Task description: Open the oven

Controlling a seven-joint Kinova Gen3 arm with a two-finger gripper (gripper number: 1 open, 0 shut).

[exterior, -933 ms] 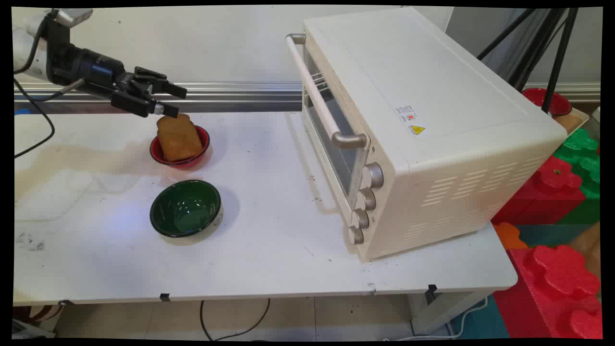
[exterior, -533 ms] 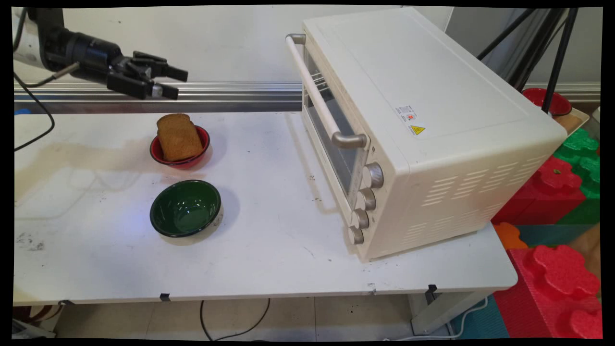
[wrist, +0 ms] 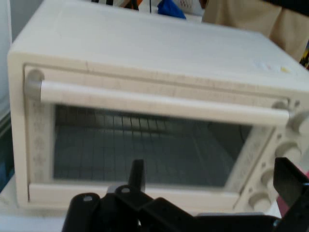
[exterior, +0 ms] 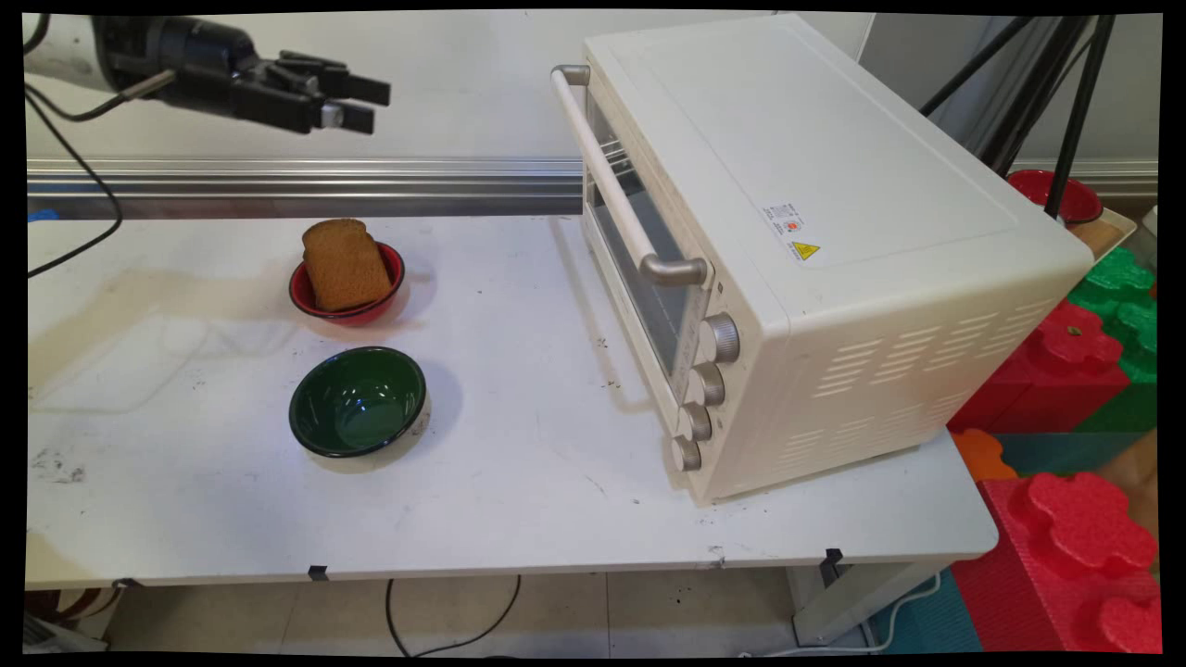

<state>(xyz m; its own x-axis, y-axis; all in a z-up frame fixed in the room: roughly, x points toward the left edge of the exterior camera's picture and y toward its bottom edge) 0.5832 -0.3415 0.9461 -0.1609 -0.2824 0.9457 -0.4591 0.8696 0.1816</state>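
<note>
White counter (exterior: 519, 482) carries my cream toaster oven (exterior: 815, 250), door shut; my black pincer (exterior: 357, 102) hangs released, empty, facing its handle (wrist: 159, 104)

Hand view: cream toaster oven (wrist: 159, 53) fills the frame, facing the camera, door closed. Pale bar handle (wrist: 159, 104) runs across above the glass window (wrist: 145, 150); wire rack visible behind the glass. Round knobs (wrist: 289, 150) at the right edge. Tool (wrist: 212, 179) empty, fingers (wrist: 137, 175) spread apart.
</note>
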